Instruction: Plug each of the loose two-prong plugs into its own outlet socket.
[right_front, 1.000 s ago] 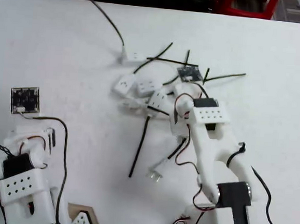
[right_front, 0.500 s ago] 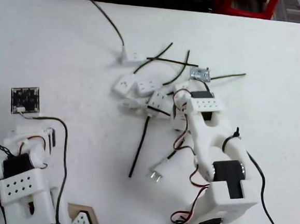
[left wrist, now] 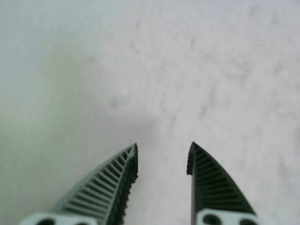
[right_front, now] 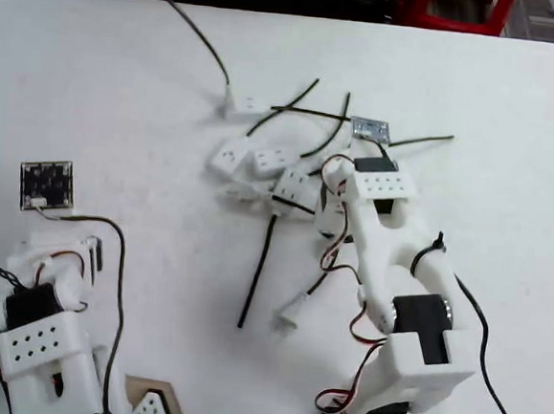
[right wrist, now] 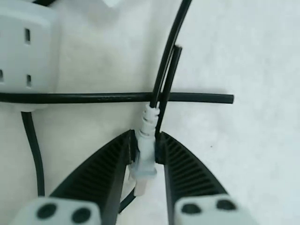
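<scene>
Over the last second I see the right arm has stretched its wrist further out beside the cluster of outlet sockets (right_front: 261, 160), and the loose plug (right_front: 289, 315) near the table's front has shifted slightly with its cord. By my reading the job is barely begun. The outlet socket (right wrist: 23, 47) in the right wrist view shows empty slots, I can make out no plug seated in the cluster, and that loose plug lies untouched at about 7 o'clock from the right wrist in the high view. The right gripper (right wrist: 145, 138) has its fingers (right wrist: 110, 164) pinched on the body of a white plug (right wrist: 144, 161). The plug sits squarely between the two pads, and its black cord (right wrist: 168, 51) runs out past the tips across another cord. In the high view the sockets lie at roughly 9 to 10 o'clock from that wrist, close by. The left gripper (left wrist: 161, 154) hangs with fingers spread over bare table (left wrist: 211, 70), holding nothing.
</scene>
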